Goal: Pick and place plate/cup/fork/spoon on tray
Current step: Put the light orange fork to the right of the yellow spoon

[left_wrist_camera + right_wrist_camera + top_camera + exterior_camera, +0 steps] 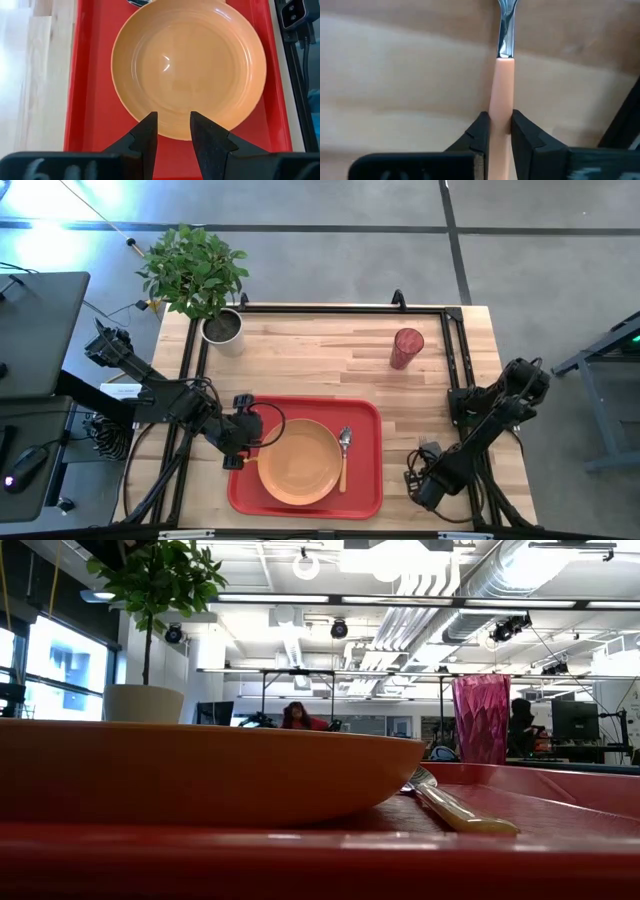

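Right wrist view shows my right gripper (497,131) closed on the fork (502,85): both fingers press the orange-pink handle from either side, low on the shaft, so the silver neck and tines run out ahead of me over the bare wooden table (395,75). I judge a grip that far back leaves the tine end free to be laid down first.

From above, my right gripper (425,485) sits off the tray's (245,495) 3 o'clock side, near the table's front right corner. The fork itself is too small to make out there.

The plate (298,462) lies flat in the middle of the tray, and the spoon (344,455) rests just beside it at the plate's 3 o'clock, bowl toward 12, handle toward 6. That leaves only a narrow strip of tray beyond the spoon.

My left gripper (172,134) hovers at the plate's 9 o'clock rim with its fingers apart and nothing between them; I judge it has let go of the plate.

The cup (406,348) stands upright on the table at about 1 o'clock from the tray, well apart from it, near the plant pot's (223,330) far row. By my reckoning 2 of 4 items are placed, the fork is in hand, and the cup remains.
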Action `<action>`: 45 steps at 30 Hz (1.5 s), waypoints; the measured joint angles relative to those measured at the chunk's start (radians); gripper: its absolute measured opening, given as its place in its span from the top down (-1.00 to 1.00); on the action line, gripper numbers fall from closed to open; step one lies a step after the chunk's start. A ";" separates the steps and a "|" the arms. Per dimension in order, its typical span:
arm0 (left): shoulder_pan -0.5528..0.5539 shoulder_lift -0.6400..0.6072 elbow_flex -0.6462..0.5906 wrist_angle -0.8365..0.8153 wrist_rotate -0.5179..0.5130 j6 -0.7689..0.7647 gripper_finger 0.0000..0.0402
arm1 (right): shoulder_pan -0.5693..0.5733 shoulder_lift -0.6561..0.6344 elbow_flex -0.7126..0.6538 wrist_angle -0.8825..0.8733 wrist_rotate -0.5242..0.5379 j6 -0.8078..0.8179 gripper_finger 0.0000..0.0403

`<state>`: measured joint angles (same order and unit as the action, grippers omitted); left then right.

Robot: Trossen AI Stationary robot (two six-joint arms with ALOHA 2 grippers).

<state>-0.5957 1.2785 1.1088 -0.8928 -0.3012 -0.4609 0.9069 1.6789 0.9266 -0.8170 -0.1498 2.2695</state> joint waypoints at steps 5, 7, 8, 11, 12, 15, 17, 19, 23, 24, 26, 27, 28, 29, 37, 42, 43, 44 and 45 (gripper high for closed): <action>0.000 0.000 0.000 -0.002 -0.006 0.000 0.48 | -0.025 -0.001 0.054 -0.006 0.037 -0.003 0.85; 0.000 0.000 0.000 -0.007 -0.006 0.000 0.48 | -0.039 -0.001 0.079 -0.006 0.056 -0.008 0.85; 0.000 0.000 0.000 -0.016 -0.006 0.000 0.48 | -0.047 -0.001 0.091 -0.008 0.074 -0.011 0.85; 0.000 0.000 0.000 -0.069 -0.007 0.000 0.48 | -0.073 -0.002 0.134 -0.007 0.127 -0.021 0.85; 0.000 0.000 0.000 -0.089 -0.008 0.000 0.48 | -0.083 -0.002 0.148 -0.007 0.149 -0.023 0.85; 0.000 0.000 0.000 -0.145 -0.022 0.000 0.48 | -0.113 -0.002 0.192 -0.009 0.217 -0.026 0.85; 0.000 0.000 0.000 -0.181 -0.024 -0.008 0.48 | -0.135 -0.003 0.221 -0.008 0.269 -0.026 0.85; 0.000 0.000 0.000 -0.208 -0.025 -0.017 0.48 | -0.157 -0.003 0.246 -0.008 0.320 -0.027 0.85; 0.000 0.000 -0.001 -0.222 -0.025 -0.017 0.48 | -0.202 -0.003 0.286 -0.008 0.406 -0.027 0.85; 0.000 0.000 -0.001 -0.222 -0.025 -0.017 0.48 | -0.212 -0.003 0.293 -0.007 0.424 -0.027 0.85; 0.000 0.000 -0.001 -0.228 -0.029 -0.018 0.48 | -0.235 0.003 0.312 -0.007 0.451 -0.027 0.85; 0.000 0.000 -0.001 -0.234 -0.036 -0.018 0.48 | -0.244 0.010 0.322 -0.004 0.459 -0.029 0.85; 0.000 0.000 -0.001 -0.239 -0.046 -0.025 0.48 | -0.255 0.021 0.332 -0.003 0.461 -0.036 0.84; 0.000 0.000 -0.001 -0.243 -0.058 -0.033 0.48 | -0.266 0.035 0.343 0.000 0.461 -0.045 0.84; 0.000 0.000 -0.001 -0.283 -0.086 -0.077 0.48 | -0.317 0.166 0.453 0.012 0.428 -0.087 0.85; 0.000 0.000 -0.001 -0.286 -0.096 -0.069 0.48 | -0.325 0.257 0.511 0.001 0.361 -0.084 0.84; 0.000 0.000 -0.001 -0.286 -0.098 -0.069 0.48 | -0.325 0.272 0.519 -0.001 0.351 -0.073 0.84; 0.000 0.000 -0.001 -0.286 -0.101 -0.069 0.48 | -0.325 0.283 0.525 -0.004 0.343 -0.066 0.85; 0.000 0.000 -0.001 -0.286 -0.102 -0.068 0.48 | -0.325 0.294 0.534 -0.006 0.331 -0.054 0.85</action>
<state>-0.5957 1.2789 1.1080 -1.1790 -0.4033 -0.5293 0.5819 1.9727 1.4607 -0.8226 0.1810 2.2155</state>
